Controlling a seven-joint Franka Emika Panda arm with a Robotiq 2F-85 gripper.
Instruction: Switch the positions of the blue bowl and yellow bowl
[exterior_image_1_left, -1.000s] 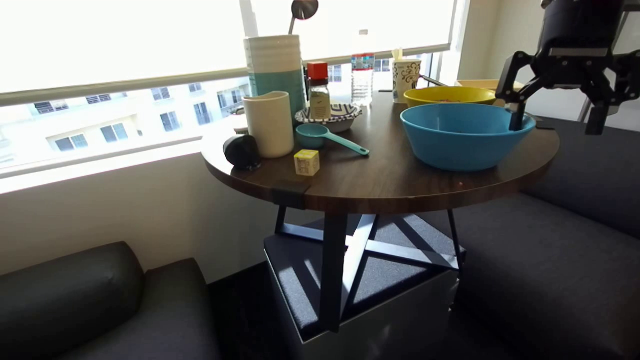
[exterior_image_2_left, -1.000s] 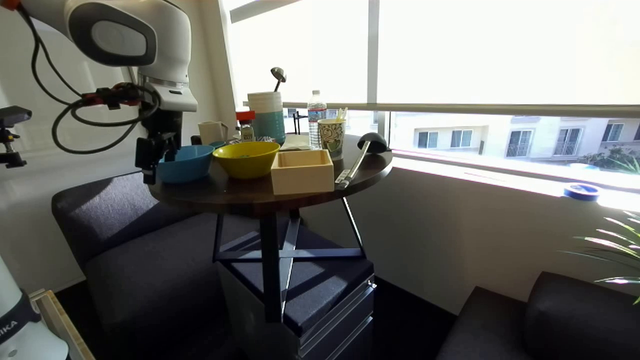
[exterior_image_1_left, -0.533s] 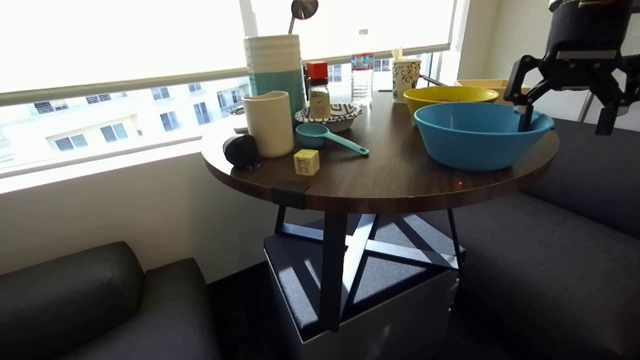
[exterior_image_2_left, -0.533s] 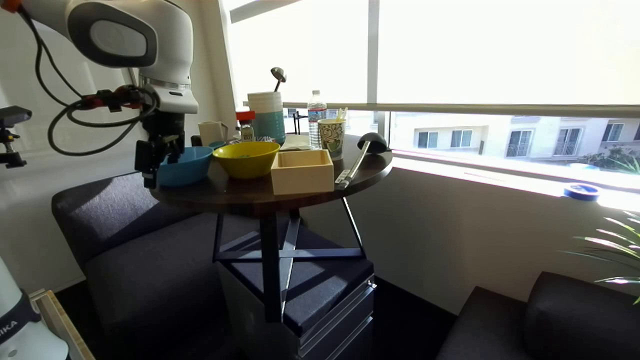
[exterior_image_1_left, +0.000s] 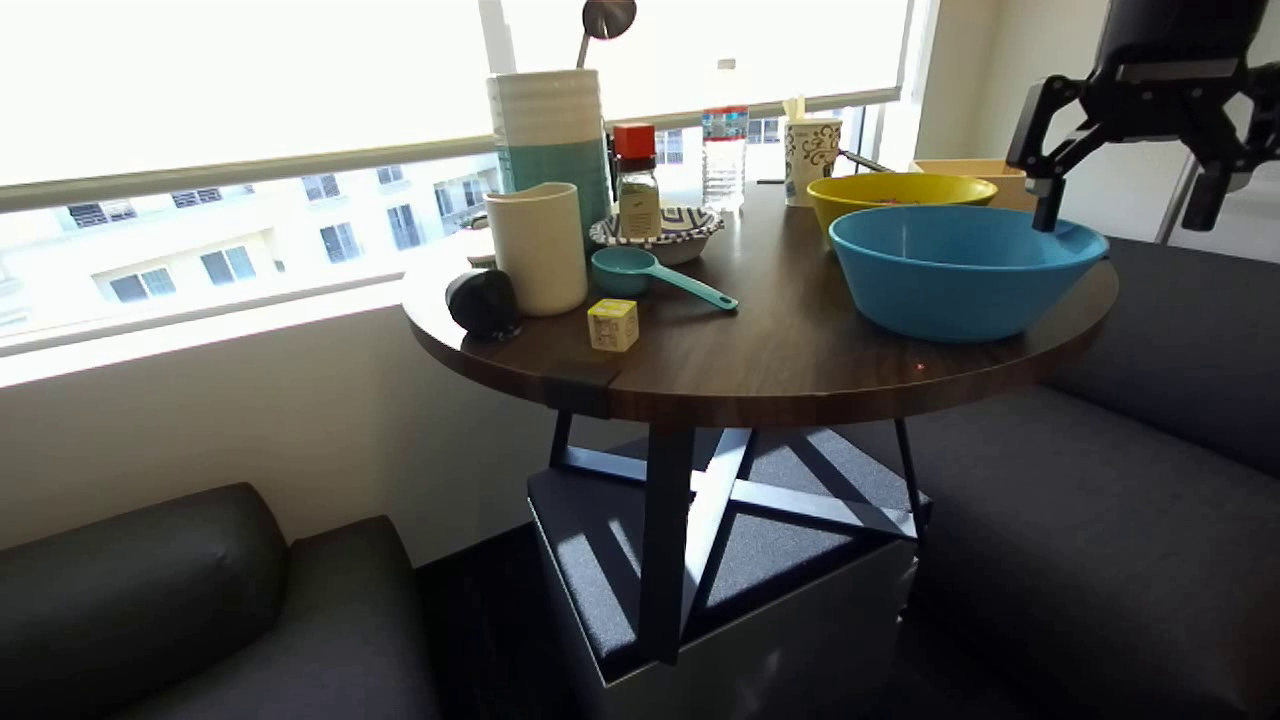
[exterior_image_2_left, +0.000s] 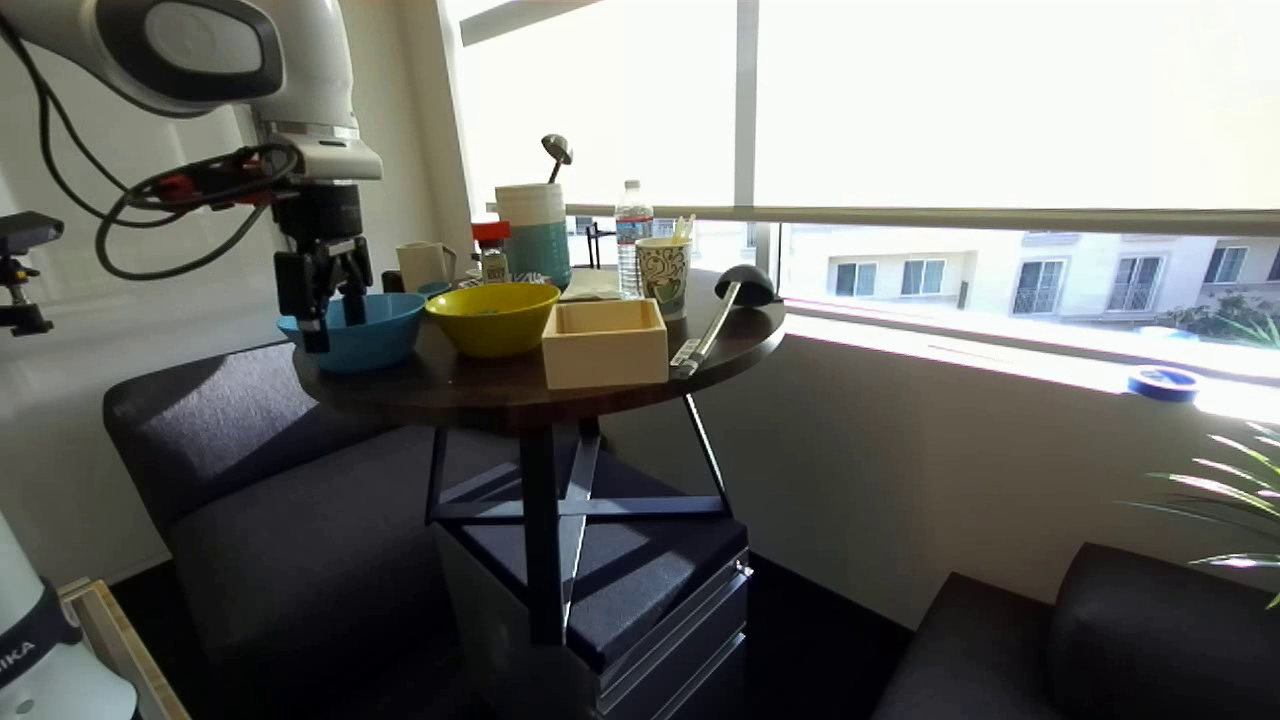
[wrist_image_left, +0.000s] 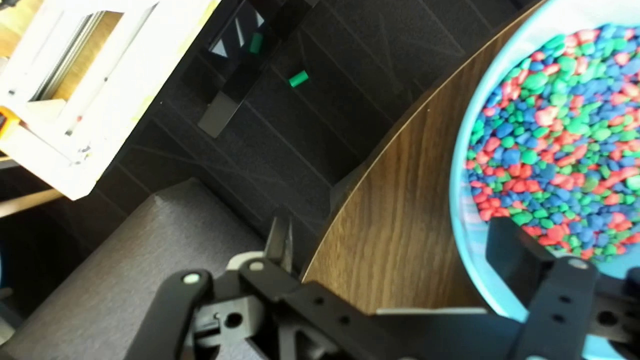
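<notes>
The blue bowl (exterior_image_1_left: 960, 290) stands upright on the round table near its edge, also in an exterior view (exterior_image_2_left: 378, 340). In the wrist view the blue bowl (wrist_image_left: 456, 200) holds many red, green and blue pebbles. My gripper (exterior_image_1_left: 1125, 213) is wide open over the blue bowl's outer rim, also in an exterior view (exterior_image_2_left: 335, 325). In the wrist view, one finger of the gripper (wrist_image_left: 397, 240) hangs over the bowl's inside, the other out past the table edge. The yellow bowl (exterior_image_1_left: 900, 192) stands close beside the blue bowl, also in an exterior view (exterior_image_2_left: 495, 325); it is outside the wrist view.
A wooden box (exterior_image_2_left: 606, 345), a ladle (exterior_image_2_left: 722, 320), a patterned paper cup (exterior_image_2_left: 663, 275) and a water bottle (exterior_image_1_left: 724, 150) stand near the yellow bowl. A white mug (exterior_image_1_left: 540, 250), a teal scoop (exterior_image_1_left: 625, 272), and a small cube (exterior_image_1_left: 613, 325) are across the table (exterior_image_1_left: 760, 350).
The blue bowl first shifted a little toward the table edge, away from the scoop, with the gripper. Since then the bowl stays put and the open gripper has risen slightly.
</notes>
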